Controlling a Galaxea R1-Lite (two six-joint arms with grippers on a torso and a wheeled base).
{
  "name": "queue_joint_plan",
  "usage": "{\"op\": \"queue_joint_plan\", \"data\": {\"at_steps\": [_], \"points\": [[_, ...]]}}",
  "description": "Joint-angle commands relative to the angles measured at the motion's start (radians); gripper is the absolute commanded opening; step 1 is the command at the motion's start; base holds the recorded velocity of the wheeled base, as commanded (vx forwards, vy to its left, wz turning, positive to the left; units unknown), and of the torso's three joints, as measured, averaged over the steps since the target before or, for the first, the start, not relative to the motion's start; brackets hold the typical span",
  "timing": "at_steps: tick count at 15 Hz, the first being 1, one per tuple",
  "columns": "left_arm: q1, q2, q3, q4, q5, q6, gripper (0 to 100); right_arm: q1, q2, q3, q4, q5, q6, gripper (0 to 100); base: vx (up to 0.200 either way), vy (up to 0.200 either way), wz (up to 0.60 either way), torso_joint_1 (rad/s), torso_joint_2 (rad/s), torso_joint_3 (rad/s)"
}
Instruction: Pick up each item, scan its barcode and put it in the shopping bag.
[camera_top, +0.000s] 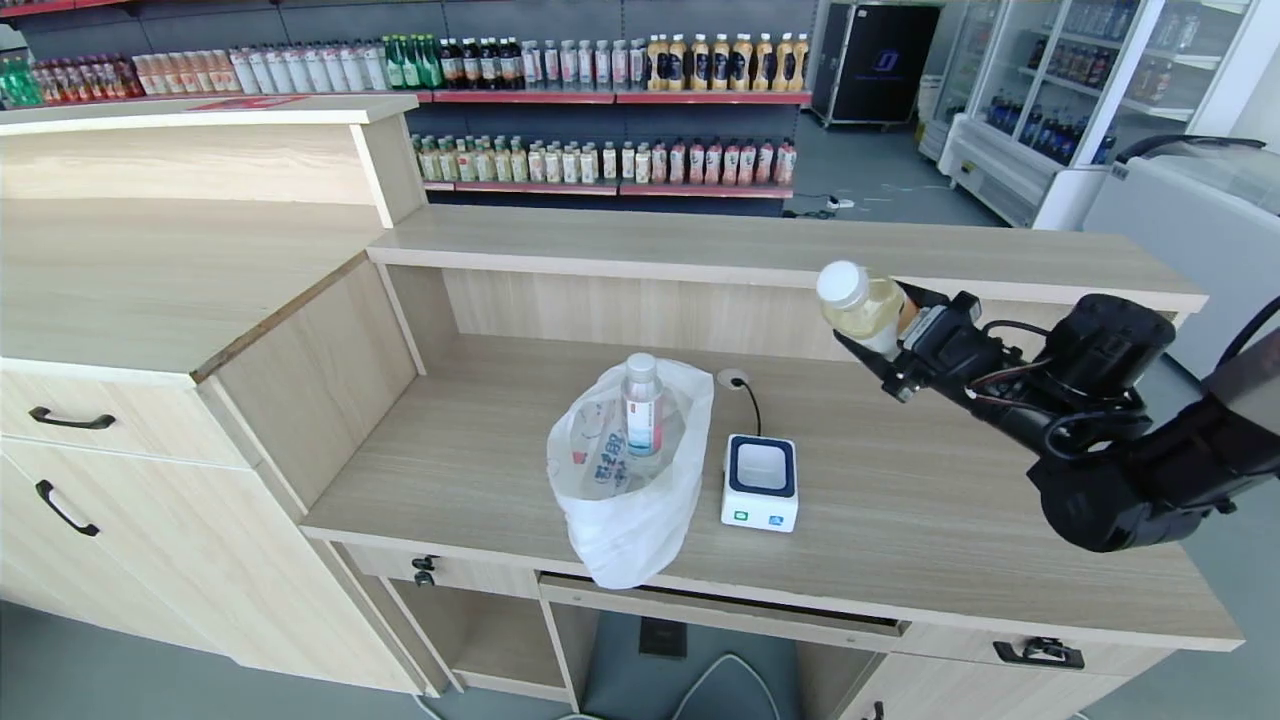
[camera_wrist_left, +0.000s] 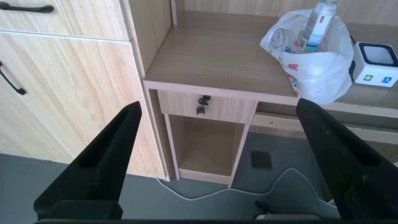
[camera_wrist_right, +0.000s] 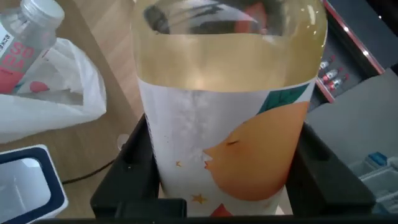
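My right gripper (camera_top: 885, 345) is shut on a bottle of pale yellow drink (camera_top: 858, 303) with a white cap, held tilted in the air above the right part of the counter. In the right wrist view the bottle (camera_wrist_right: 230, 106) shows an orange and white label between the black fingers (camera_wrist_right: 134, 171). A white shopping bag (camera_top: 625, 470) stands open at the counter's front, with a clear bottle (camera_top: 642, 403) upright inside it. The white barcode scanner (camera_top: 760, 482) sits just right of the bag. My left gripper (camera_wrist_left: 217, 162) hangs open high beside the counter's left end, holding nothing.
The wooden counter (camera_top: 900, 510) has a raised back ledge (camera_top: 700, 245) and a taller cabinet (camera_top: 150, 260) at its left. A cable runs from the scanner to a hole (camera_top: 733, 379) in the counter. Drink shelves and fridges stand behind.
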Motion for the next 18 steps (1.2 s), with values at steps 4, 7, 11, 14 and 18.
{"op": "queue_joint_plan", "data": {"at_steps": [4, 7, 11, 14, 18], "points": [[0.001, 0.0, 0.0, 0.0, 0.0, -0.001, 100, -0.042, 0.081, -0.022, -0.011, 0.203, -0.151, 0, 0.0, 0.0, 0.45, 0.005, 0.0, 0.002], [0.001, 0.0, 0.0, 0.0, 0.0, -0.002, 100, -0.069, 0.132, -0.063, -0.017, 0.302, -0.24, 0, 0.0, 0.0, 0.0, 0.0, 0.0, 0.0], [0.001, 0.0, 0.0, 0.0, 0.0, -0.001, 100, -0.125, 0.16, -0.056, -0.013, 0.334, -0.289, 0, 0.0, 0.0, 0.0, 0.0, 0.0, 0.0], [0.001, 0.0, 0.0, 0.0, 0.0, -0.001, 100, -0.152, 0.184, -0.054, -0.005, 0.394, -0.29, 0, 0.0, 0.0, 0.0, 0.0, 0.0, 0.0], [0.001, 0.0, 0.0, 0.0, 0.0, -0.001, 100, -0.162, 0.198, -0.022, 0.019, 0.442, -0.289, 0, 0.0, 0.0, 0.0, 0.0, 0.0, 0.0]]}}
